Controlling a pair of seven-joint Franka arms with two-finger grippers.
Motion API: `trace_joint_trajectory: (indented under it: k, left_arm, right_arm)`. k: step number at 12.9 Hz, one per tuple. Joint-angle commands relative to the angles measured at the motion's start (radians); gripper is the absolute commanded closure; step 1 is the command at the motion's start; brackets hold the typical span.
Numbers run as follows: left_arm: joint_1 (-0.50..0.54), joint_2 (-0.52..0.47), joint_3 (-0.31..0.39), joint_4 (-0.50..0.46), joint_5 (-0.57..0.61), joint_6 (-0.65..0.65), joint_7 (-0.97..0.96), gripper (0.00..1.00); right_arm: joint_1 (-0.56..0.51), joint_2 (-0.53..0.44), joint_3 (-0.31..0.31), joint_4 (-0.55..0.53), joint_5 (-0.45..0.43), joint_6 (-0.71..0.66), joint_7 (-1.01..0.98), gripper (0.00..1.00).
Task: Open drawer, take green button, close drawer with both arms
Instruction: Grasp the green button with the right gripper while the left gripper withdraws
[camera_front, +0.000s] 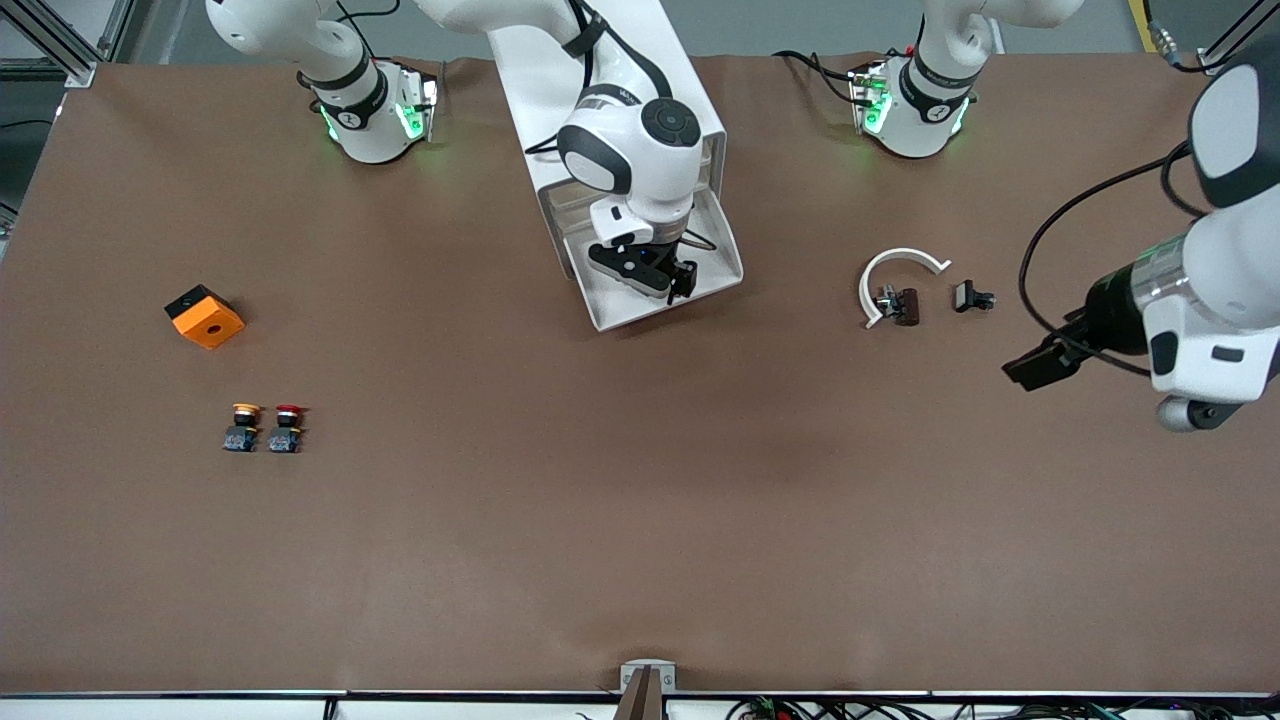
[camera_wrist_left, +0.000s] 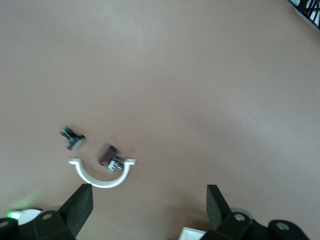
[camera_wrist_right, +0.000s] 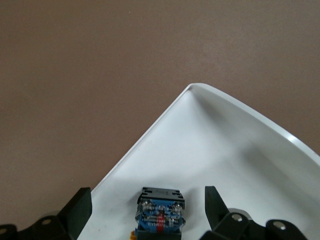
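Right gripper (camera_front: 668, 272) hung over open drawer (camera_front: 722, 262), fingers apart, button (camera_wrist_right: 160, 209) lying between them; left gripper (camera_wrist_left: 147, 200) moved, fingers apart.

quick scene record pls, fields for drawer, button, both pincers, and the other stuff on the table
drawer: open drawer pulled out of the white cabinet
button: button lies in the drawer, bluish base showing, cap hidden
right pincer: right pincer open, over the drawer, fingers either side of the button, not gripping
left pincer: left pincer open, moving high over bare table right of the white clip
other: orange block; yellow-capped button beside red-capped button
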Motion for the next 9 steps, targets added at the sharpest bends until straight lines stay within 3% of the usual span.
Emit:
trace_joint_trajectory:
  k: [1,3,8,9]
  left_arm:
    - [-0.010,-0.068,-0.003,-0.046,0.040,-0.017,0.103,0.00]
    - [-0.010,-0.104,-0.005,-0.072,0.052,-0.019,0.152,0.00]
    - [-0.019,-0.138,-0.005,-0.133,0.055,-0.008,0.218,0.00]
    - [-0.033,-0.148,-0.005,-0.147,0.057,0.001,0.223,0.00]
  right_arm:
    - [0.011,0.007,-0.008,0.007,-0.002,-0.017,0.017,0.00]
    - [0.006,0.007,-0.008,0.009,0.058,-0.022,0.012,0.00]
    - [0.002,0.007,-0.008,0.010,0.104,-0.048,0.007,0.00]
    - [0.000,0.007,-0.008,0.010,0.112,-0.048,0.006,0.04]
